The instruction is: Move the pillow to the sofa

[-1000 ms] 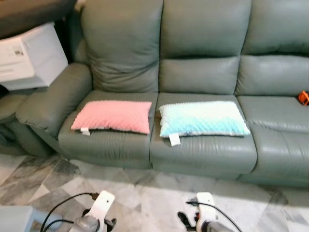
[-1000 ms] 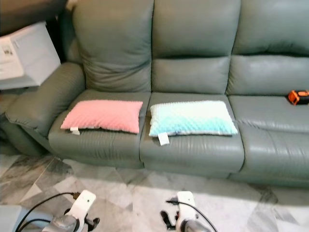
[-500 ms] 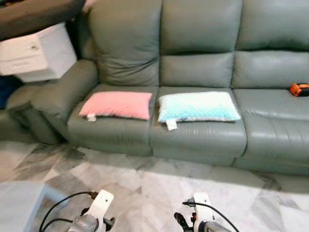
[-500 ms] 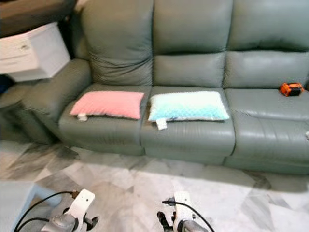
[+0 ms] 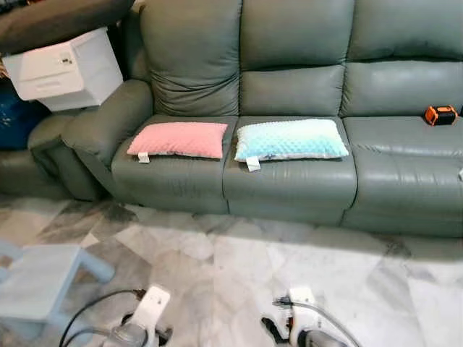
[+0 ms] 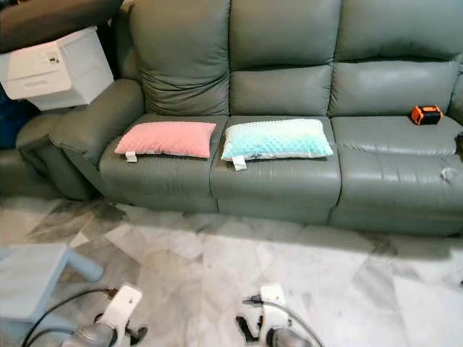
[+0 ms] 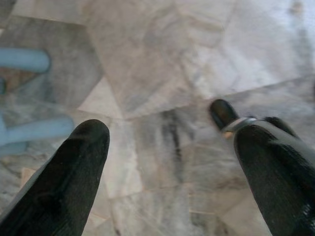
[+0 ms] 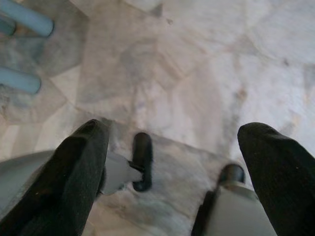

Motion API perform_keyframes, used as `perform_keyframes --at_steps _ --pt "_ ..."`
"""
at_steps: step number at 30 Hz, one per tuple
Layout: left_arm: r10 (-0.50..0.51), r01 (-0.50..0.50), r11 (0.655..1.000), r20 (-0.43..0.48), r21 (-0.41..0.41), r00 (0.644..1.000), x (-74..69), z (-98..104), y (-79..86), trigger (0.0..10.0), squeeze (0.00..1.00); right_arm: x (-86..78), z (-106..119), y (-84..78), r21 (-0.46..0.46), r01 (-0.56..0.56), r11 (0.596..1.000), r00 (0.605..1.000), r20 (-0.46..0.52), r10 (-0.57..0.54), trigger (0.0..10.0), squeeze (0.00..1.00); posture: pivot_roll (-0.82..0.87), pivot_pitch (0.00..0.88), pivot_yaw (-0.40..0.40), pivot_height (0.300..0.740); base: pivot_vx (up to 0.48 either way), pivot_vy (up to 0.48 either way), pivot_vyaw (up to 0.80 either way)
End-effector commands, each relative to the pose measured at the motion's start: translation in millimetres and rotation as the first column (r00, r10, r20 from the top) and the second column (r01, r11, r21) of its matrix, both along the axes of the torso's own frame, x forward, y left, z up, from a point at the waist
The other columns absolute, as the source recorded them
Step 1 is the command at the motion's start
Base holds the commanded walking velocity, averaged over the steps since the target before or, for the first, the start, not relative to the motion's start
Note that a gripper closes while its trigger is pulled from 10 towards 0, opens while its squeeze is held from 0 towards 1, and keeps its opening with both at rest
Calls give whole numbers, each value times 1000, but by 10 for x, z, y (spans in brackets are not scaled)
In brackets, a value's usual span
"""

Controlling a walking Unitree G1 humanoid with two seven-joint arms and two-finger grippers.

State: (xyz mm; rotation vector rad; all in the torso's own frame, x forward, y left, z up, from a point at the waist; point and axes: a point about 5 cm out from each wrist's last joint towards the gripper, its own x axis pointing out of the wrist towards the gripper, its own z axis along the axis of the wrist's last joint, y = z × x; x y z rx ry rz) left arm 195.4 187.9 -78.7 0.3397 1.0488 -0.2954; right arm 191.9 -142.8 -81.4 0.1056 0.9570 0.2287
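A pink pillow (image 5: pixel 179 139) lies flat on the left seat of the grey-green leather sofa (image 5: pixel 289 87). A mint and white pillow (image 5: pixel 289 139) lies beside it on the middle seat, a white tag hanging off its front corner. Both arms hang low in front of me, well short of the sofa. My left gripper (image 7: pixel 172 142) is open over the marble floor, nothing between its fingers (image 7: pixel 74 162). My right gripper (image 8: pixel 174 137) is open too, holding nothing, above my own feet.
A white box (image 5: pixel 65 69) rests by the sofa's left armrest. A pale blue stool (image 5: pixel 40 278) stands on the marble floor (image 5: pixel 239 260) at my near left. An orange and black tape measure (image 5: pixel 440 114) lies on the right seat.
The camera has drawn back from the sofa, so the sofa looks smaller and the stool has come into view. The pillows lie as before and both arms still hang low.
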Motion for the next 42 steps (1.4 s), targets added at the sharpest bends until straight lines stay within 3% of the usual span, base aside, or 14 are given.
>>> perform_keyframes --at_steps 1,6,42 --pt "4 -4 1000 2 8 1000 10 7 17 10000 0 16 8 -5 -1 3 1000 1000 2 -3 10000 0 -199 0 115 740 0 0 0" --pt "-2 2 1000 -1 -5 1000 11 7 4 10000 0 3 -3 -8 -10 -5 1000 1000 -19 5 10000 0 -199 0 115 740 0 0 -250" --pt "-6 4 997 -33 -74 999 11 4 -65 10000 0 5 -4 -20 -9 0 1000 999 -32 0 10000 0 -200 0 115 740 0 0 -718"
